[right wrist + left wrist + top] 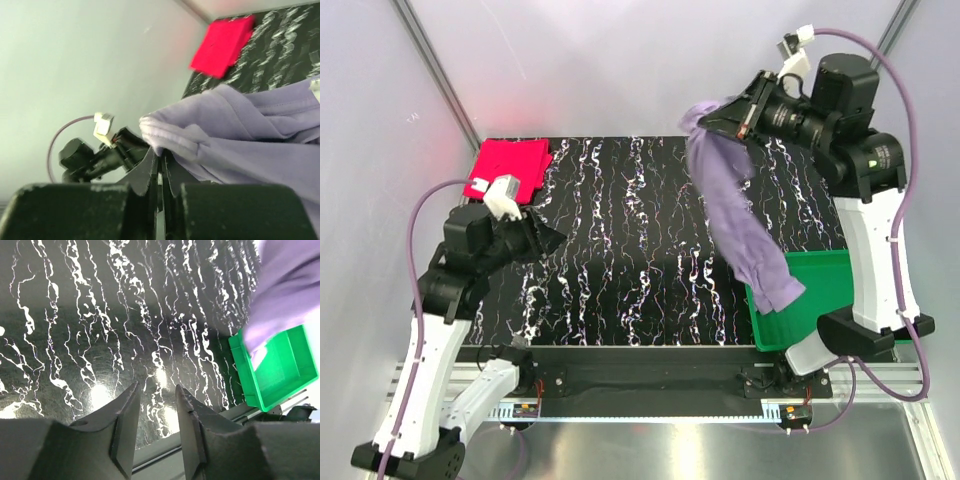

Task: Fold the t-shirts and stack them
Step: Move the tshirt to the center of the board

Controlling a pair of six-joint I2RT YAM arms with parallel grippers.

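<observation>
High up, right pincer (161, 162) pinches the hanging lavender t-shirt (745, 230); left pincer (157, 390) hovers lower, spread

Top view: right gripper (712, 118) fingertips buried in lavender shirt (740, 210), not visible. Shirt hem covers upper left corner of green tray (820, 290); right arm base (850, 335) hides tray lower edge. Left wrist camera (503, 195) overlaps near edge of pink-red shirt (510, 160).
Left wrist view: lavender shirt blurred, cut by top right edge, overlaps tray upper corner.
Right wrist view: lavender shirt runs out at right edge; pink-red shirt out of focus, upper right.
</observation>
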